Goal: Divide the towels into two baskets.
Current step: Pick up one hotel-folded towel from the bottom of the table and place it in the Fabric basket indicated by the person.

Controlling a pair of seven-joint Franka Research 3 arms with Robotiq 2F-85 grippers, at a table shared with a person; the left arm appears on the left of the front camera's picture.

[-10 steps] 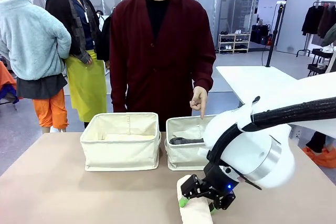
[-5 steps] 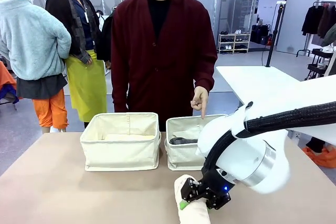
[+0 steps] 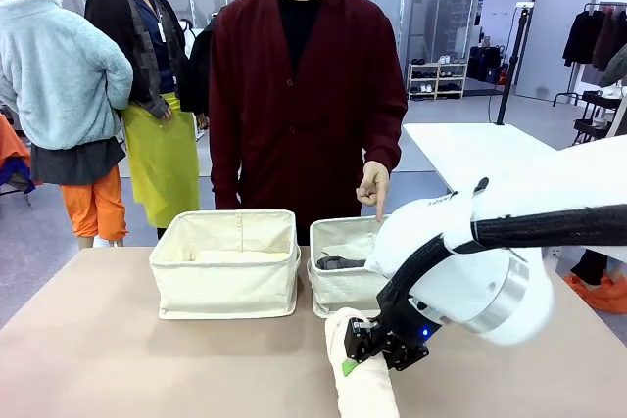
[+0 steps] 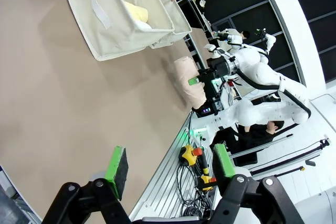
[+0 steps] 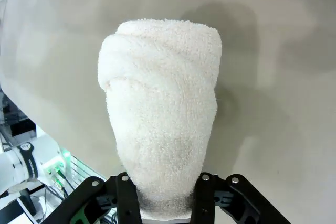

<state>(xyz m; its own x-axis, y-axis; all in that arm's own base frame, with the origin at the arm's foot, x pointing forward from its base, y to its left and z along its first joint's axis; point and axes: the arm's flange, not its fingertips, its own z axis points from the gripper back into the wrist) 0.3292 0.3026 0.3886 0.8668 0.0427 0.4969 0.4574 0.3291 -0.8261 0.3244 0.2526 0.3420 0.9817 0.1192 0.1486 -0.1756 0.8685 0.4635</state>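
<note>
Tan table [image 3: 98,340] (matte, bare) in a glass-walled room.

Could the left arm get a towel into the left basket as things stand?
Probably yes: the left end effector is open and holds nothing, the table between is bare, and the left basket is open-topped.

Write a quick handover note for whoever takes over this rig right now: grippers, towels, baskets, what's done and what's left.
Right gripper: shut on the cream-pink terry towel roll, near the table's front edge.
Left gripper: open, empty, above bare table.
Left cream canvas basket: holds a pale yellow towel.
Right cream canvas basket: dark grey towel and something pale inside; person's hand points down at it.
Left to do: put the held roll in a basket.
</note>
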